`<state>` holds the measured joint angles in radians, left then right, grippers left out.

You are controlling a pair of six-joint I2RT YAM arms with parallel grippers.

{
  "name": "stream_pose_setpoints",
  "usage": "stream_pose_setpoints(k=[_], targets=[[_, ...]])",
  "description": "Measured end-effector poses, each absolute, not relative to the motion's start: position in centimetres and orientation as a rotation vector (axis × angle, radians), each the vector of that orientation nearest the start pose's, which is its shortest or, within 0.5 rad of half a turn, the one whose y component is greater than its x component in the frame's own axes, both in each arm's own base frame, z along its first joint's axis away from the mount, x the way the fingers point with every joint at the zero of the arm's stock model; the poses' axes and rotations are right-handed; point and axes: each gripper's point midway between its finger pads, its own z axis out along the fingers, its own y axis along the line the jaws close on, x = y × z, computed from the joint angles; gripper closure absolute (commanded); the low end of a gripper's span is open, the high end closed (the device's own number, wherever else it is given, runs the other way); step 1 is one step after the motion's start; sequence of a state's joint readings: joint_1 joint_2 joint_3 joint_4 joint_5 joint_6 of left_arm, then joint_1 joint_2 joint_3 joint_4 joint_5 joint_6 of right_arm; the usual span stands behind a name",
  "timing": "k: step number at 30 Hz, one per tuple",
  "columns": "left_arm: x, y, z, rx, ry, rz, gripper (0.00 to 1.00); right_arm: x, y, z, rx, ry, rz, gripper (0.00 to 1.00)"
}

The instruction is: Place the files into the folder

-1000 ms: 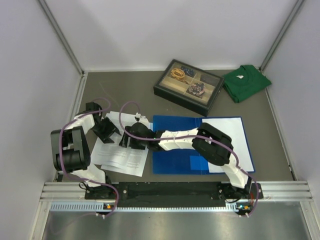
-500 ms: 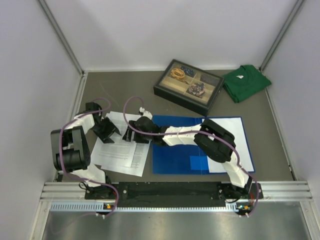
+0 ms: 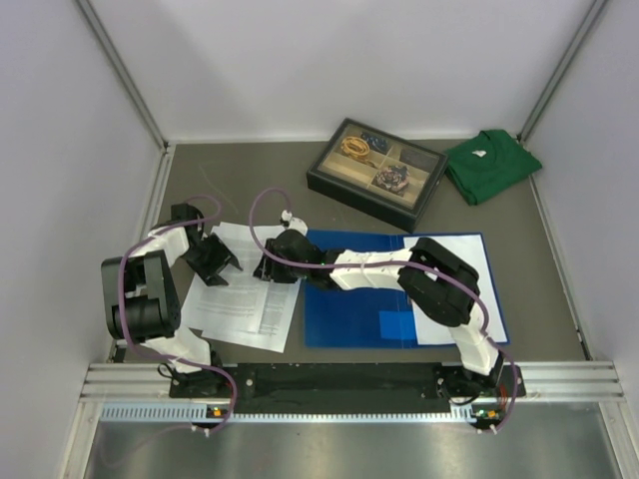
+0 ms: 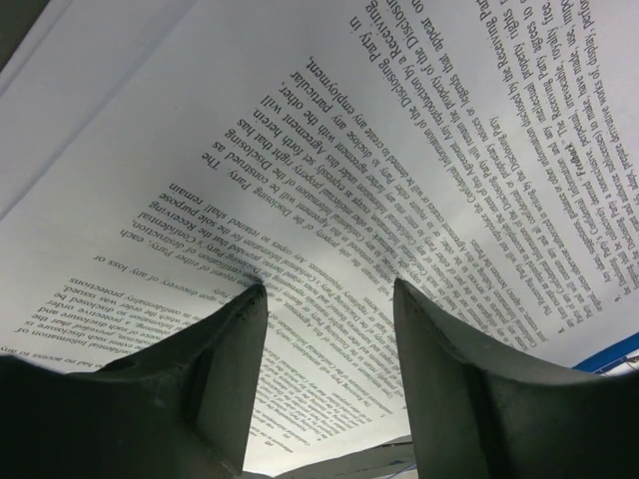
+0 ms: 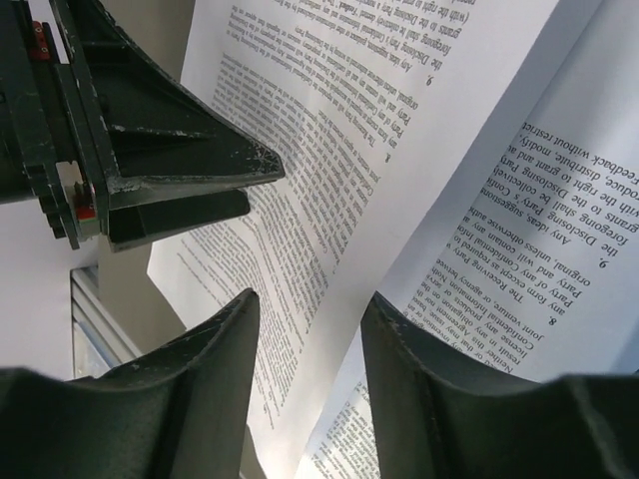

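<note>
The files [image 3: 240,304] lie fanned near the front rail [image 3: 349,371], their right edge just beside the blue folder [image 3: 339,319]. Over them the left gripper [image 4: 329,289] and right gripper [image 5: 310,299] hover close together, fingers apart, gripping nothing; the compartment tray [image 3: 349,198] stands well behind

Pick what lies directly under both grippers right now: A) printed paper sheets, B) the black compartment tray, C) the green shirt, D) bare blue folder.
A: each wrist view shows black-printed paper sheets just beyond the open left gripper and the open right gripper.
</note>
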<state>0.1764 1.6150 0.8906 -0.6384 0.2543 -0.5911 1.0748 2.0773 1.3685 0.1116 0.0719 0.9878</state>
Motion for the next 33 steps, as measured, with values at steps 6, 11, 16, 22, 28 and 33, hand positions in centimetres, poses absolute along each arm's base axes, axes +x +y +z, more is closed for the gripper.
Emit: stream_pose_setpoints(k=[6,11,16,22,28,33], targets=[[27.8,-1.8,2.0,-1.075,2.765,-0.434,0.40,25.1,51.0,7.0,-0.044,2.391,1.037,0.55],[27.8,-1.8,2.0,-1.071,2.766,-0.435,0.40,25.5,51.5,7.7,-0.019,2.377,1.050,0.60],[27.8,-1.8,2.1,-1.068,2.762,-0.436,0.38,26.3,53.2,7.4,-0.023,2.353,1.080,1.00],[27.8,-1.7,2.7,-1.031,2.754,-0.409,0.25,26.2,53.1,5.6,-0.101,2.387,1.020,1.00],[29.2,-1.3,9.3,-0.869,2.598,-0.403,0.06,24.8,49.8,8.0,-0.328,2.473,0.908,1.00],[30.5,-4.7,17.3,-0.569,2.378,-0.571,0.02,24.3,42.7,13.3,-0.530,2.504,0.844,1.00]])
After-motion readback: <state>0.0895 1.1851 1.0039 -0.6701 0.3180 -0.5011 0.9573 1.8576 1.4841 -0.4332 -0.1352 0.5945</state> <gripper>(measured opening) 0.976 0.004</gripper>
